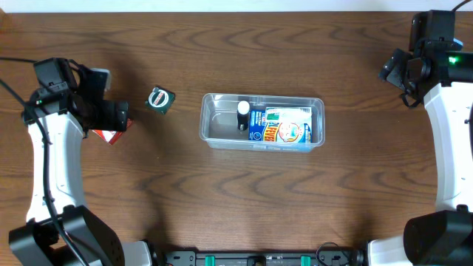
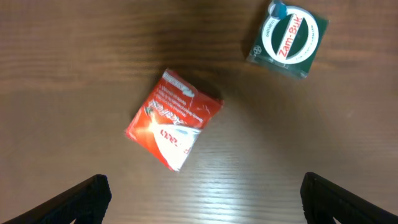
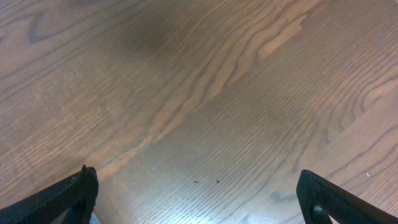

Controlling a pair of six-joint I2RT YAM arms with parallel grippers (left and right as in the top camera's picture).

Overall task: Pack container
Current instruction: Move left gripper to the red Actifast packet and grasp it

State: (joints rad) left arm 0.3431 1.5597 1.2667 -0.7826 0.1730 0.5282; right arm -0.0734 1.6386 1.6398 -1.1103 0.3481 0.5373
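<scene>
Container (image 1: 220, 123) lies well apart from both pairs of jaws, each spread wide and empty.

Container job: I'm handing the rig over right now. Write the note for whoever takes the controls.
Left gripper: open, empty, above the red packet.
Right gripper: open, empty, over bare table, away from the container.
Container: mid-table, holding a blue-and-white package and a white-capped bottle.
Left to pack: the red packet and the green Zam-Buk box, both lying on the table on the left arm's side.
</scene>
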